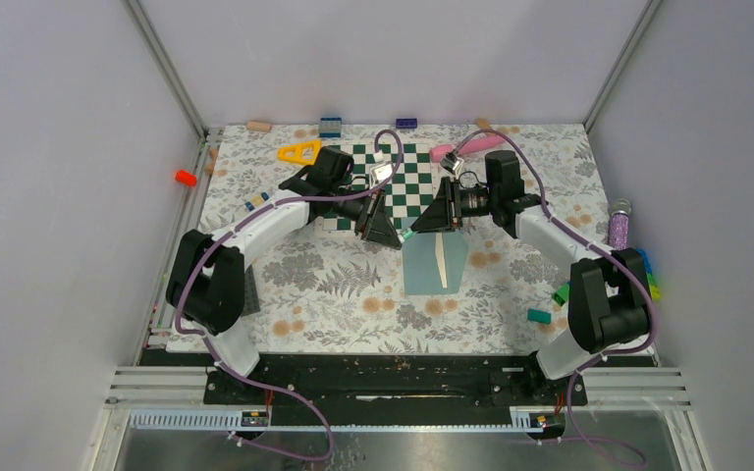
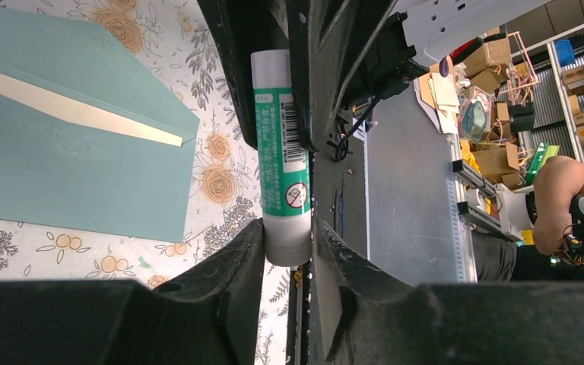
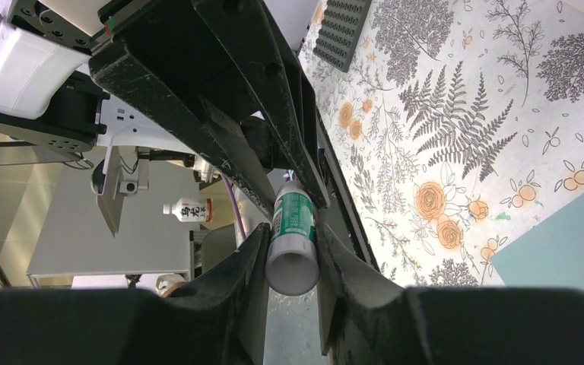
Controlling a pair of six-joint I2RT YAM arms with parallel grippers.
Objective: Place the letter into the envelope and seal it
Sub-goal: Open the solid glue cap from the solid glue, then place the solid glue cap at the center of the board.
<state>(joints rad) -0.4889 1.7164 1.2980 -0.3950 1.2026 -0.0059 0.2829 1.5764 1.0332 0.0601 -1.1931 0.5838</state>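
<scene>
A green-and-white glue stick (image 2: 281, 137) is held off the table between the two claws, which are met tip to tip over the near edge of the green-and-white chessboard (image 1: 407, 186). The left gripper (image 2: 287, 237) is seen pressed onto the stick's white end, a finger lying against each side of it. The right gripper (image 3: 293, 245) is clamped on the opposite end, whose round white face is turned toward the right wrist camera. The teal envelope (image 1: 422, 273) is laid flat on the floral tablecloth (image 1: 334, 285), just at 6 o'clock of the meeting claws and at 6 o'clock of the chessboard. A narrow cream strip (image 2: 76, 112) is seen running across the envelope's face; whether this is an edge of the letter cannot be told, and no tan sheet is made out elsewhere. A yellow triangle (image 1: 299, 152) is placed at 10 o'clock of the chessboard, and a pink block (image 1: 466, 147) at 2 o'clock. A dark studded baseplate (image 3: 342, 34) is seen lying on the cloth in the right wrist view
</scene>
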